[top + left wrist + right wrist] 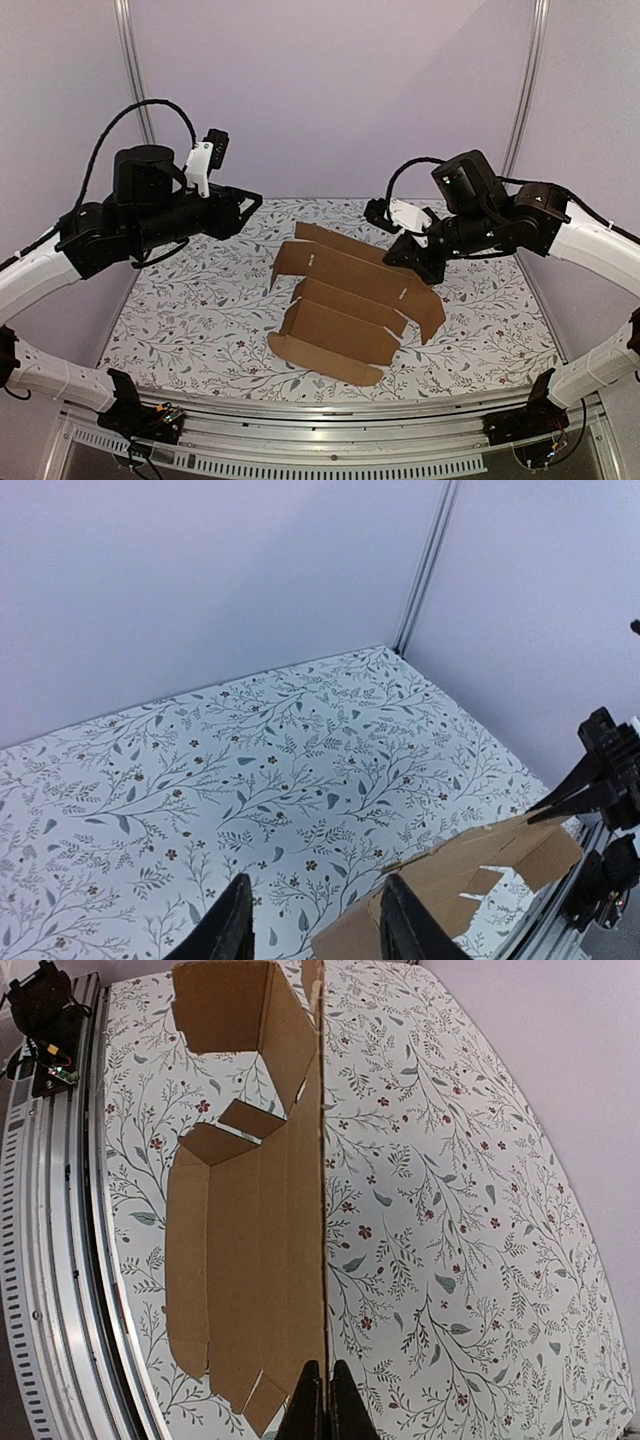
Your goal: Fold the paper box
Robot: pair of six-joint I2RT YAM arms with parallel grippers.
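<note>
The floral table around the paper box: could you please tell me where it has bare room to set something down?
The table is bare left of the paper box, under the open left gripper, along the back wall, and in the near right corner. The centre is crowded: the box sprawls there, the right gripper shut on its far-right flap.

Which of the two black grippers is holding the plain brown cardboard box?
The right gripper: it is shut on a raised panel edge of the brown cardboard box. The left gripper hangs open, holding nothing.
</note>
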